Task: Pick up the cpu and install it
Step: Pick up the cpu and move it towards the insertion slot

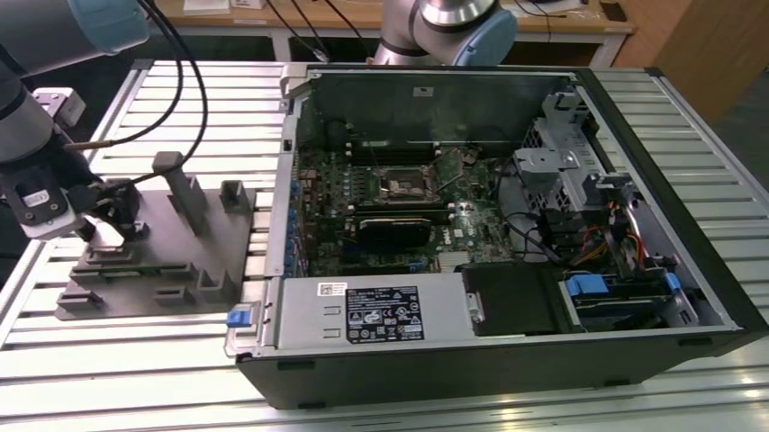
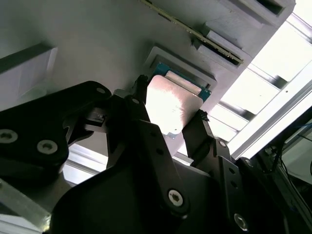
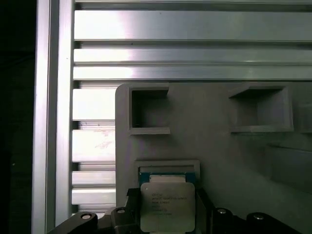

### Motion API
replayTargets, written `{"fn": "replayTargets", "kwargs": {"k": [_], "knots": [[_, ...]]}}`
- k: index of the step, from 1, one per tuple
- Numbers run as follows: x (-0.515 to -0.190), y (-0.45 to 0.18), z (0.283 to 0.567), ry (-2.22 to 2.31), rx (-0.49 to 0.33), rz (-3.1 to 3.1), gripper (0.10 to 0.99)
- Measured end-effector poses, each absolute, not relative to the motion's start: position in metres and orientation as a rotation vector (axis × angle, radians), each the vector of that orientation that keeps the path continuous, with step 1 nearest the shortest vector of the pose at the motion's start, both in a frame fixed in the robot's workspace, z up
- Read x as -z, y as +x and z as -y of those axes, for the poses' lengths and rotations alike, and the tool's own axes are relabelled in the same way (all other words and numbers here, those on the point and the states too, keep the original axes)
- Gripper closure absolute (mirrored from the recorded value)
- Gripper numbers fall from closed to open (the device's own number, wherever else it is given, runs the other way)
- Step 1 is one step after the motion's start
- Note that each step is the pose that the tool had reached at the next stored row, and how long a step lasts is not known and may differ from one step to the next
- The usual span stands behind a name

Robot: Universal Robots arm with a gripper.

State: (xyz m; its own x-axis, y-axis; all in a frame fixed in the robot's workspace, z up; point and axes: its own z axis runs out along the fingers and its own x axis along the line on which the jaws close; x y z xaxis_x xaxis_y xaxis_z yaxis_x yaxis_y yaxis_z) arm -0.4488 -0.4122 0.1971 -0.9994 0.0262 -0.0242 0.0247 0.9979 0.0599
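Pincer (image 1: 118,225) low over grey fixture (image 1: 135,292), exterior view's left; open computer case (image 1: 481,364) right.

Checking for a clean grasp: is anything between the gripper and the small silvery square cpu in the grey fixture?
Nothing visible. In both wrist views the black gripper straddles the silvery square cpu in its grey fixture pocket.

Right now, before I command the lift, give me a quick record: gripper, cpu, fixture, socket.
gripper: low over the fixture, on the exterior view's left; fingers against two opposite cpu edges
cpu: metal top up, seems seated in the fixture's recess
fixture: grey, on the slatted table, beside the open case
socket: on the board inside the case, apart from the gripper
task state: cpu gripped, not lifted clear, not installed
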Motion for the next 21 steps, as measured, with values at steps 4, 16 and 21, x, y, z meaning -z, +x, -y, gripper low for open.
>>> {"fn": "replayTargets", "kwargs": {"k": [4, 16, 21], "knots": [[-0.199, -0.449, 0.412, 0.040, -0.093, -3.115, 0.545], [-0.209, -0.449, 0.412, 0.040, -0.093, -3.115, 0.545], [-0.219, -0.449, 0.412, 0.040, -0.093, -3.115, 0.545]]}}
